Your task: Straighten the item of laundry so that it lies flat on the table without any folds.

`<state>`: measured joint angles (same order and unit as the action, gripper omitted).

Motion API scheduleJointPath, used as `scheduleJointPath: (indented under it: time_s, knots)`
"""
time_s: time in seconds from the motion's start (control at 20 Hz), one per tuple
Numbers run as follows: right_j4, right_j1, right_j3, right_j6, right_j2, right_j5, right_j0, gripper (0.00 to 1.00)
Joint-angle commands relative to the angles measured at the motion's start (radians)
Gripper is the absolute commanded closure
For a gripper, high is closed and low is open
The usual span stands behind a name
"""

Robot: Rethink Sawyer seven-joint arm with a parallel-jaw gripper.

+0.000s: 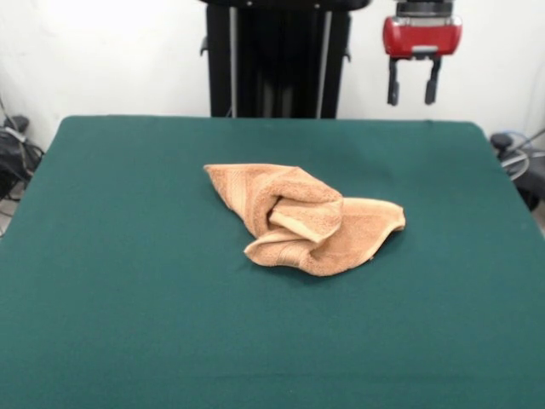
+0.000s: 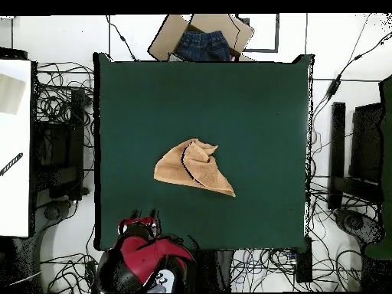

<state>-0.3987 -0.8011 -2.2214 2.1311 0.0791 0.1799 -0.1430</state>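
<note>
Towel (image 1: 302,217) crumpled mid-table (image 1: 128,281) — jaws (image 1: 414,88) open, empty, well apart.

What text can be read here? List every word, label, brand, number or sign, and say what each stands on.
None can be read in either view.
Towel: woven border bands only, no lettering.
Green table: bare felt, no markings.
Red end effector: no legible label; it hangs open, away from the towel.
Cardboard box holding denim beyond the table edge: no print visible.
</note>
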Motion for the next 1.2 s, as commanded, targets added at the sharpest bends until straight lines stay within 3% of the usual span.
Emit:
scheduleJointPath:
  time_s: [0.05,1.2]
  knots:
    - [0.012,0.042,0.010,0.116,-0.012,0.005,0.015,0.00]
    - [0.002,0.034,0.017,0.100,-0.037,-0.022,0.039,0.00]
